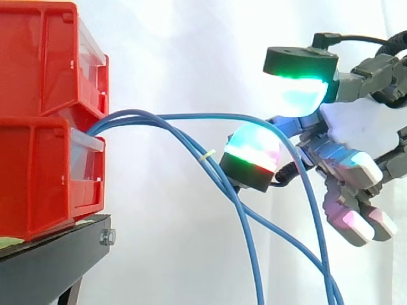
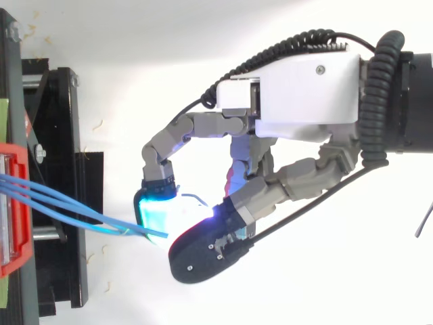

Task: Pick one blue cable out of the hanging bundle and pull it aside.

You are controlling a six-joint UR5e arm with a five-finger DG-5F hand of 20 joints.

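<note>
At the left, stacked red bins point(image 1: 44, 114) on the black stand point(image 1: 51, 254) anchor the cables, so the bundle point(image 1: 216, 181) sags rightward and down. One blue cable point(image 1: 210, 116) arcs higher, apart from the rest, probably because the hand point(image 1: 356, 127) carries it. It runs between two glowing pads point(image 1: 299, 95), one above and one below. The fingers curl round it, though I cannot tell how firmly.
</note>
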